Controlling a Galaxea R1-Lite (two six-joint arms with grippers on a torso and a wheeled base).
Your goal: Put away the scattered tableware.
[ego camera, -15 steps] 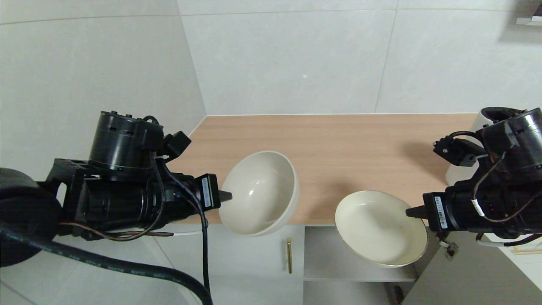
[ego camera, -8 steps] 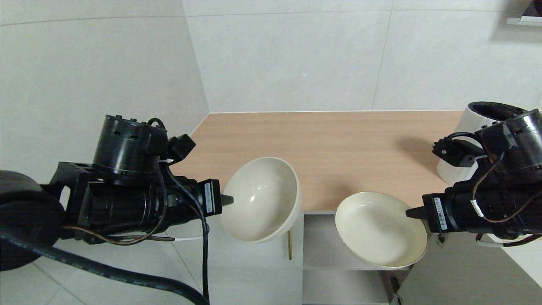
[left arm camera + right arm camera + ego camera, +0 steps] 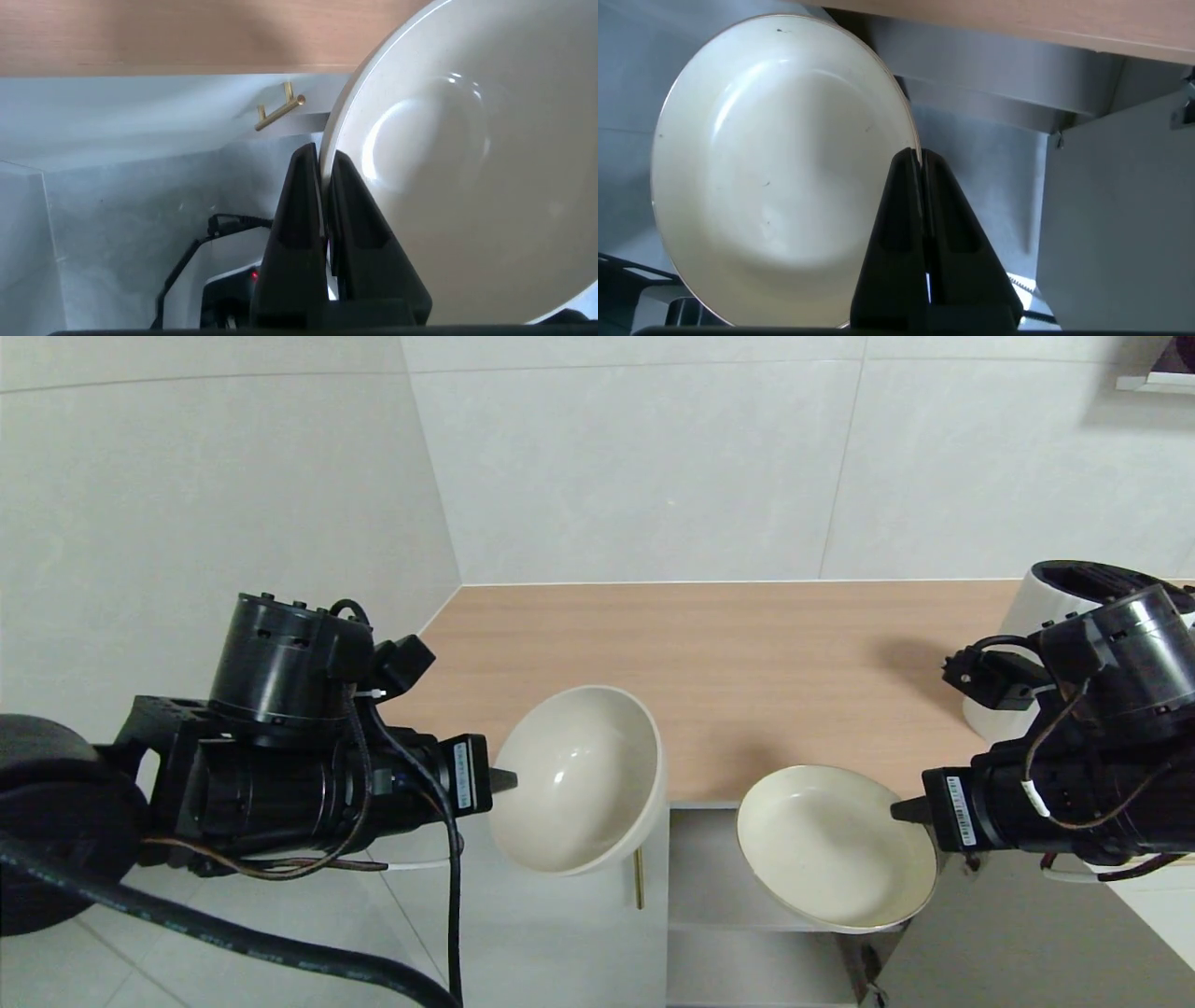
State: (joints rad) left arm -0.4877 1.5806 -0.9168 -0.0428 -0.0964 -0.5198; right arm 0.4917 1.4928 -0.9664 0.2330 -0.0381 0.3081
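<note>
- The bowl [image 3: 579, 784] is held only by its rim. The left pincer [image 3: 499, 777] has both fingers clamped on the thin wall, one inside and one outside. The bowl is tipped steeply and its weight hangs out past the grip, so I judge a jerk of the arm could make it swivel or slide free.
- The plate [image 3: 831, 849] is held the same way, with the right pincer [image 3: 904, 810] closed on a short stretch of its edge and the plate tilted. Glazed ware is likely slick, and a slip here would probably mean a fall to the floor.
- Both pieces hang in the air just off the front edge of the table [image 3: 747, 653]. The bowl is near its left front corner and the plate farther along the same edge. They are apart but near, so an inward swing of either arm could knock the rims together.
- Under the table's front edge is an open cupboard compartment [image 3: 709, 882], beside a door with a brass handle [image 3: 639, 877]. If the dishes go in there, a tilted rim could strike the table's edge or the shelf.
- The left forearm lies roughly level before the table's left corner, its pincer pointing sideways along the front edge. The right arm mirrors it from the other side, slightly lower.
- A white container [image 3: 1032, 616] stands on the table just behind the right wrist. A careless lift of that arm could nudge it.
</note>
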